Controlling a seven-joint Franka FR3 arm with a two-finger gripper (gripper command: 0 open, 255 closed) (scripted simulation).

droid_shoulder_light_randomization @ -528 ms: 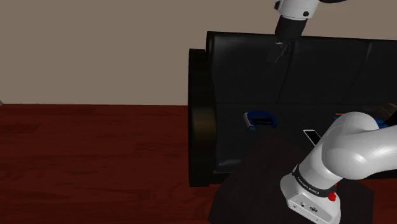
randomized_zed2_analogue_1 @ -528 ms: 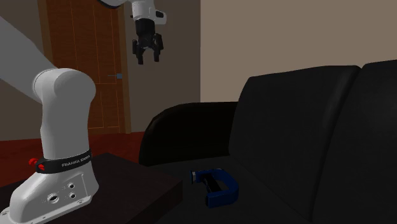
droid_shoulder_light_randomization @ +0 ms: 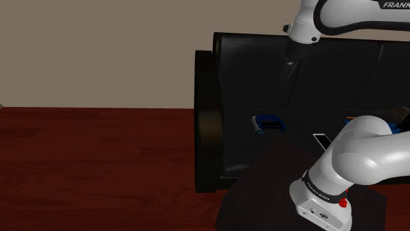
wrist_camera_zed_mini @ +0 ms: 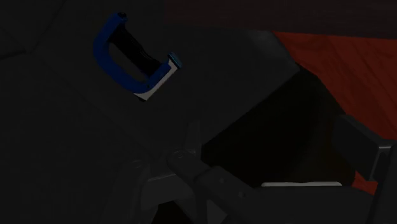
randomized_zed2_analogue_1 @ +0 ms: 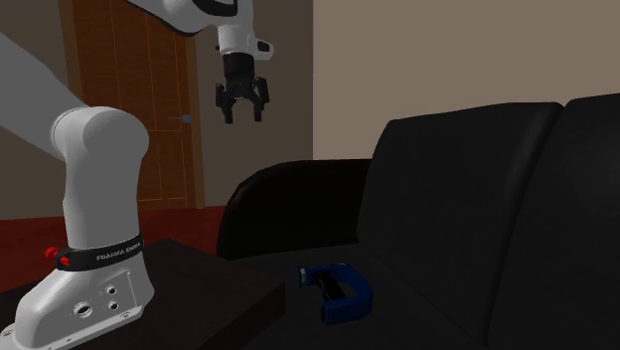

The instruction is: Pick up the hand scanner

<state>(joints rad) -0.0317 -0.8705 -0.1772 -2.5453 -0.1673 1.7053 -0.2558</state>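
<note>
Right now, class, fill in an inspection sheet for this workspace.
Surface: black sofa seat, dark stand beside it.
Job's things: blue C-shaped hand scanner lying on the seat, untouched.
Clutter: small pale flat item on the seat, kind unclear.
Grippers: gripper open, raised above the sofa, holding nothing.
Cables: nothing seen.
Surroundings: beige wall, red-brown floor, wooden door.

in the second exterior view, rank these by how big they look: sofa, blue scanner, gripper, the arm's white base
1. black sofa
2. arm's white base
3. blue scanner and gripper: they look nearly alike and sit at different distances, so unranked
</note>
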